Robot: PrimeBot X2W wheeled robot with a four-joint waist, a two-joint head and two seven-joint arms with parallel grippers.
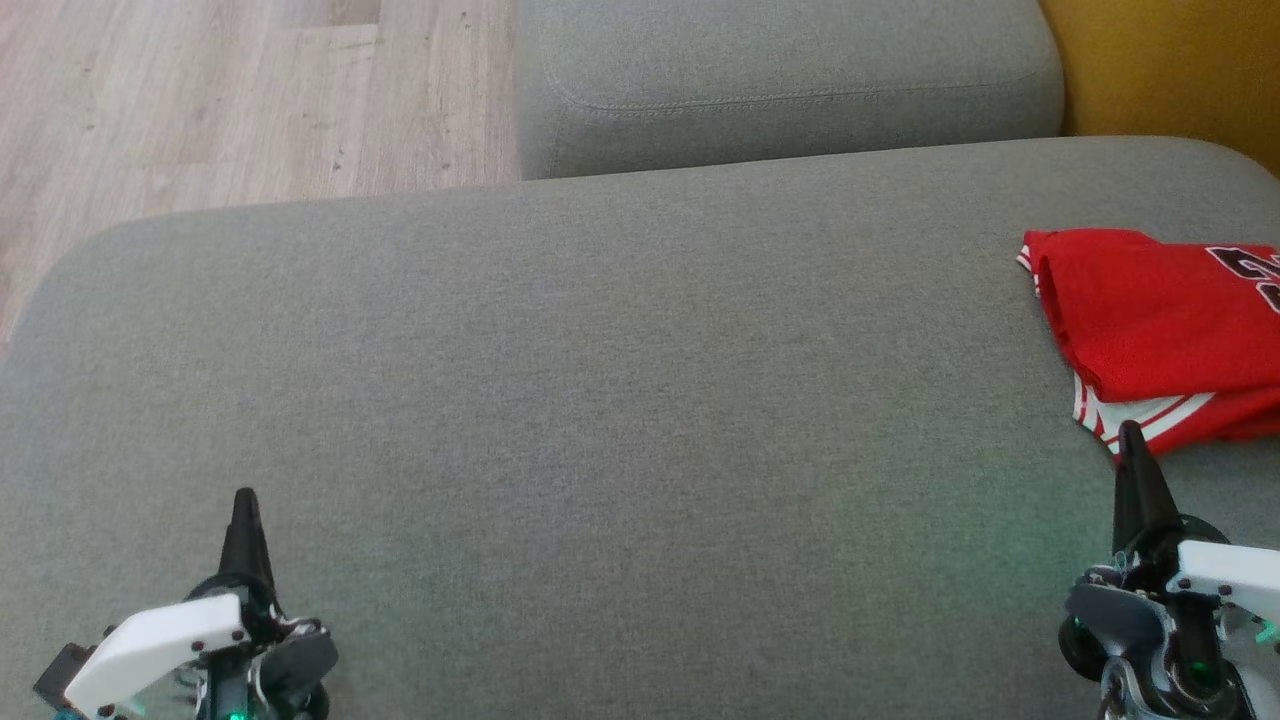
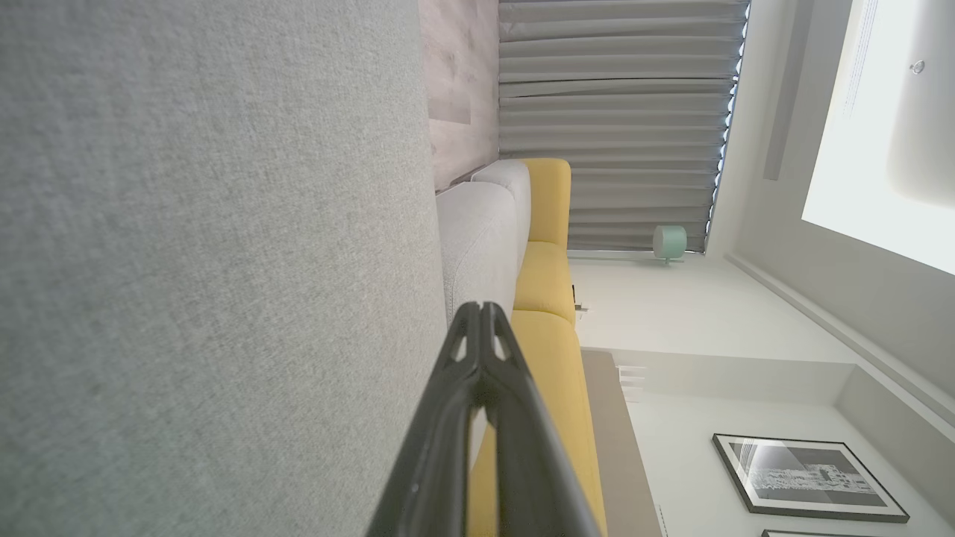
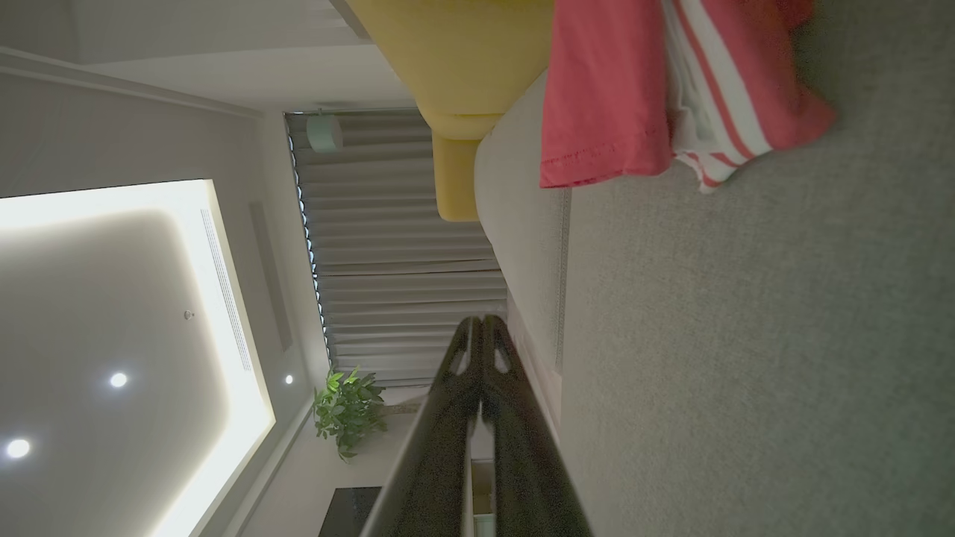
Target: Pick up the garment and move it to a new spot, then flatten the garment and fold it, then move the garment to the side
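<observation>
Right pincer (image 1: pixel 1130 432), closed, lies near garment (image 1: pixel 1150 310); left pincer (image 1: pixel 245 498) closed.

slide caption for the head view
Folded red jersey on grey cushion; shut right hand by its near edge, shut left hand apart

Garment (image 1: pixel 1160 310) cut off by the right edge — perhaps half unseen.
</observation>
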